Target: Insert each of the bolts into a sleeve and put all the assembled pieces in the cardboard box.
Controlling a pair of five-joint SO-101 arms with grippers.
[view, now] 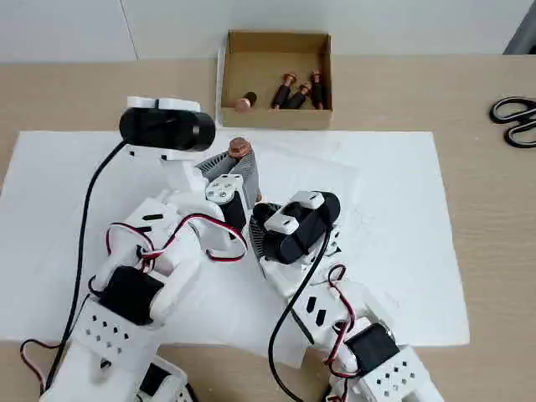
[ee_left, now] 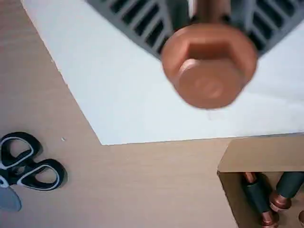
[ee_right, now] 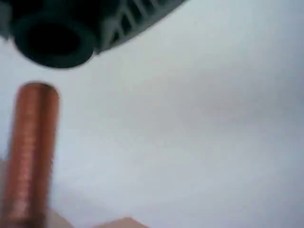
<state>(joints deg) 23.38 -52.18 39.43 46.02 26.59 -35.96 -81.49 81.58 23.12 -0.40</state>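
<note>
- A copper bolt is gripped between the closed fingers of the left gripper, above the white paper sheet.
- A black sleeve is clamped in the right gripper, near the bolt's threaded end.
- Four assembled pieces are seen lying in the cardboard box.
- Scissors are seen on the wooden surface.

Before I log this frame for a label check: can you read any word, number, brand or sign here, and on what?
None can be read. The bolt, sleeve, cardboard box and scissors show no print; any marks on the arms are too small to tell.
</note>
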